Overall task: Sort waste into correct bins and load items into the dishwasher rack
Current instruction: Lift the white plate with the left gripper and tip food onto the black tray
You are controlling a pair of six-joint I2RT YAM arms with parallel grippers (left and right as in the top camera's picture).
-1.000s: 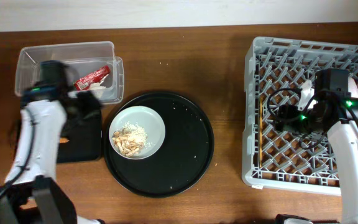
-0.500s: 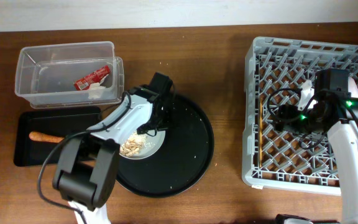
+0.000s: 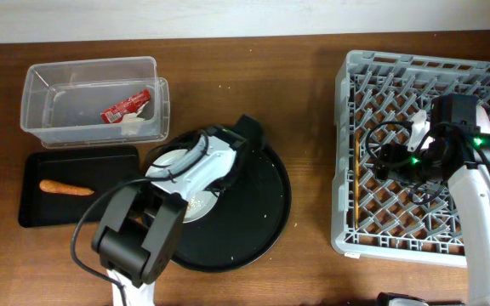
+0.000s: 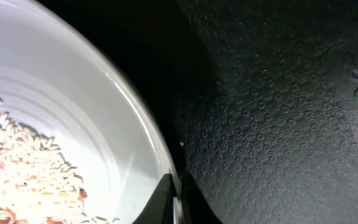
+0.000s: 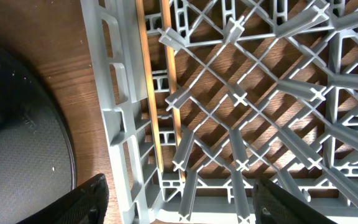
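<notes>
Left gripper [image 4: 178, 202] is pinched down narrow, one finger inside and one outside the plate's [image 4: 61, 93] rim, so it has that edge clamped. The plate sits on the left part of the round black tray [image 4: 278, 124], with rice-like food scraps [image 4: 23, 168] heaped in it, and the left arm lies across it from above.

Over to the right gripper [image 5: 182, 205]: jaws spread wide, nothing between them, hovering above the dishwasher rack [image 5: 241, 99], which stands to the right of the round tray. Two chopsticks [image 5: 149, 106] lie in the rack along the wall nearest the tray.

Off the tray's upper left is the clear tub [image 3: 92, 61], with the red wrapper [image 3: 126, 105] and white tissue [image 3: 134, 126] inside. Directly left of the tray is the flat black tray [image 3: 37, 208], holding the carrot [image 3: 66, 188].
</notes>
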